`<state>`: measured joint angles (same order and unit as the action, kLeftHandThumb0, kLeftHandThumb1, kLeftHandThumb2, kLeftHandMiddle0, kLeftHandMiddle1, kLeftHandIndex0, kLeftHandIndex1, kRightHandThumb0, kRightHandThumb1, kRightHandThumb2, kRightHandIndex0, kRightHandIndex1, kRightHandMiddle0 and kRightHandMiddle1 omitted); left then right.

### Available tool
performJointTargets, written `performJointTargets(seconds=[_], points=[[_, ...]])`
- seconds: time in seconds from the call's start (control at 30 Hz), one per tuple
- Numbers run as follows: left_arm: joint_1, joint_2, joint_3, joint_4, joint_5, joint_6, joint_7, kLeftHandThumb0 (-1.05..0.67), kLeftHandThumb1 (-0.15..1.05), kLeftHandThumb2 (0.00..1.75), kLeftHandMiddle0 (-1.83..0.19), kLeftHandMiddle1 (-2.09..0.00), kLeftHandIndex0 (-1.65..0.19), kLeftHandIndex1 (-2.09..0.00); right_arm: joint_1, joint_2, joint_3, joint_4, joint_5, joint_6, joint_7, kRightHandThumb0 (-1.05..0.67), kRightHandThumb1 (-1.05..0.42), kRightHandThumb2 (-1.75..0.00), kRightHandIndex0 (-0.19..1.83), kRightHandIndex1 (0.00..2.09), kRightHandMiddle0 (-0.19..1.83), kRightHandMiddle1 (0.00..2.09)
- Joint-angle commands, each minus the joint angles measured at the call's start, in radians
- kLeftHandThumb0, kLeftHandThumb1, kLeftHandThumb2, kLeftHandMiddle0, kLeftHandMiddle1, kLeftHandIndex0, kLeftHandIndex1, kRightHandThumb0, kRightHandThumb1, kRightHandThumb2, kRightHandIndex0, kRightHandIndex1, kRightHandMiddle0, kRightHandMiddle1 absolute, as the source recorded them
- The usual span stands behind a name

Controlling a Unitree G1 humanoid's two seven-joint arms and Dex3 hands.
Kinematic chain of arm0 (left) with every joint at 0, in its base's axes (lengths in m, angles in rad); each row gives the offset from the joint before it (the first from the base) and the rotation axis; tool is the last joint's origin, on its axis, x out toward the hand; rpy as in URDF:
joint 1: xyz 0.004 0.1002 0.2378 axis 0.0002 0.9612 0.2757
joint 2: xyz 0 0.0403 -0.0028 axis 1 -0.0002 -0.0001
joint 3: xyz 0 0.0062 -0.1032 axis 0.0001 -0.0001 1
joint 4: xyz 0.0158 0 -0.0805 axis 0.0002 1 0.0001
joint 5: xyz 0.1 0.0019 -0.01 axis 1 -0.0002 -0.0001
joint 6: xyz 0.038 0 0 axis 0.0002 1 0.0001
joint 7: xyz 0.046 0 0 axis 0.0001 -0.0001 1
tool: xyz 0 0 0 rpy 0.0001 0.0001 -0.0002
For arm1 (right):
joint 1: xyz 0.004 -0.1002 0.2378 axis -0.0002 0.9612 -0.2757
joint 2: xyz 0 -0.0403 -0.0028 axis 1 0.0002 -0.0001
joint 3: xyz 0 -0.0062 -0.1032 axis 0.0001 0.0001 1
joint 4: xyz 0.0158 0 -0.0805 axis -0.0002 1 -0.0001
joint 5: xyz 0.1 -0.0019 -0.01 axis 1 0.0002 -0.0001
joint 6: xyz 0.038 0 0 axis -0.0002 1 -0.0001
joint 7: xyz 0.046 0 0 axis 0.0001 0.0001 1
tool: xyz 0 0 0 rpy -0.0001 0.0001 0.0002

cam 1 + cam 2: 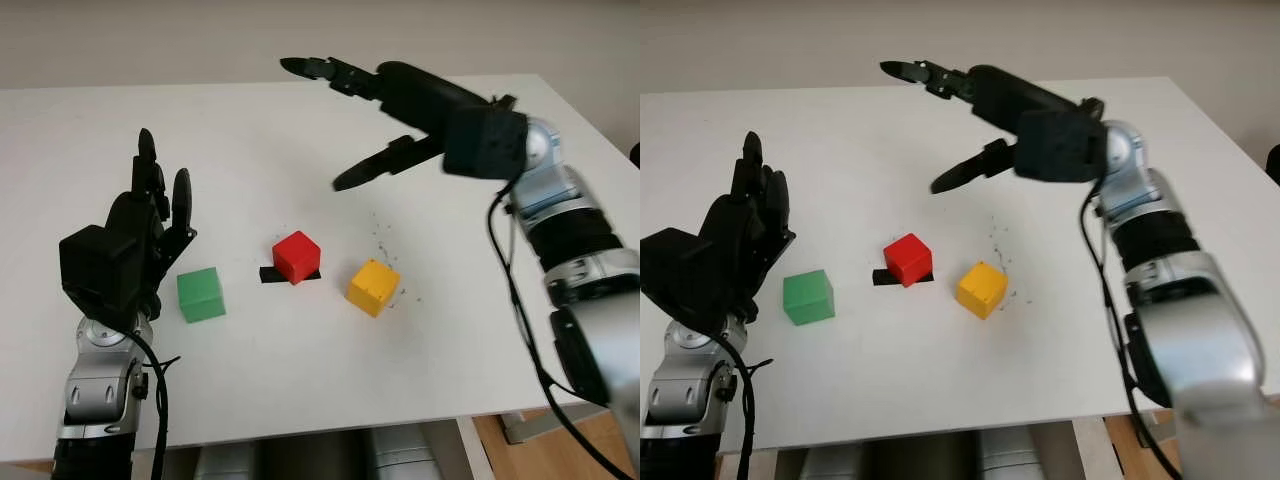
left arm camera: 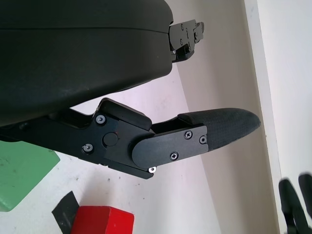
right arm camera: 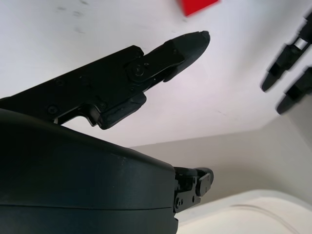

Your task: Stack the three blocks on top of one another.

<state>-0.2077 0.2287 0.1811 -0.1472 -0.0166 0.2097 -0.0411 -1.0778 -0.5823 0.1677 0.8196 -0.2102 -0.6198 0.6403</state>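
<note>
White table (image 1: 300, 380) carries all three blocks in a loose row near its front edge, none touching another, so stacking has not begun. Nearest the front and on the left sits the green block (image 1: 201, 294), with the left robot hand (image 1: 135, 235) raised just beside it, open and holding nothing; it looks parked there, close enough to take that block when needed. To the right of the row lies the yellow block (image 1: 373, 286), turned a little on the table among a scatter of faint dark specks. Between them, slightly farther back, the red block (image 1: 296, 256) sits on a strip of black tape (image 1: 270, 274), which probably marks the spot where the stack should rise. Farther back and well above the table, the right robot hand (image 1: 335, 125) hangs open and empty beyond the red block, seemingly poised to come down on one. No brand, label or writing can be read anywhere.
</note>
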Motion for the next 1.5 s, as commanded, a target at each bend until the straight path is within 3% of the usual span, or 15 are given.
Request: performJointTargets(seconds=[0.0, 0.27, 0.53, 0.77, 1.47], points=[[0.008, 0.012, 0.005, -0.009, -0.003, -0.011, -0.008, -0.82, 1.05, 0.68, 0.19, 0.00, 0.19, 0.00, 0.042, -0.049, -0.012, -0.041, 0.018, -0.026, 0.039, -0.62, -0.83, -0.05, 0.18, 0.13, 0.27, 0.21], [-0.003, 0.022, 0.012, -0.016, -0.014, 0.007, -0.022, -0.81, 1.05, 0.68, 0.19, 0.00, 0.19, 0.00, 0.172, -0.182, -0.015, -0.234, 0.042, -0.054, 0.182, -0.58, -0.85, -0.06, 0.11, 0.05, 0.32, 0.13], [-0.013, 0.024, 0.019, -0.011, -0.027, 0.005, -0.030, -0.81, 1.05, 0.68, 0.19, 0.00, 0.19, 0.00, 0.247, -0.257, 0.003, -0.314, -0.049, -0.204, 0.150, -0.57, -0.86, -0.05, 0.11, 0.06, 0.40, 0.12], [-0.015, 0.024, 0.020, -0.011, -0.036, 0.009, -0.037, -0.81, 1.05, 0.67, 0.19, 0.00, 0.19, 0.00, 0.262, -0.247, 0.034, -0.252, -0.111, -0.352, 0.083, -0.52, -0.85, -0.05, 0.13, 0.06, 0.52, 0.12], [-0.008, 0.029, 0.017, -0.026, -0.027, 0.024, -0.032, -0.82, 1.05, 0.67, 0.19, 0.00, 0.19, 0.00, 0.200, -0.152, 0.151, -0.073, -0.409, -0.467, -0.280, -0.69, -0.88, -0.06, 0.18, 0.06, 0.62, 0.23]])
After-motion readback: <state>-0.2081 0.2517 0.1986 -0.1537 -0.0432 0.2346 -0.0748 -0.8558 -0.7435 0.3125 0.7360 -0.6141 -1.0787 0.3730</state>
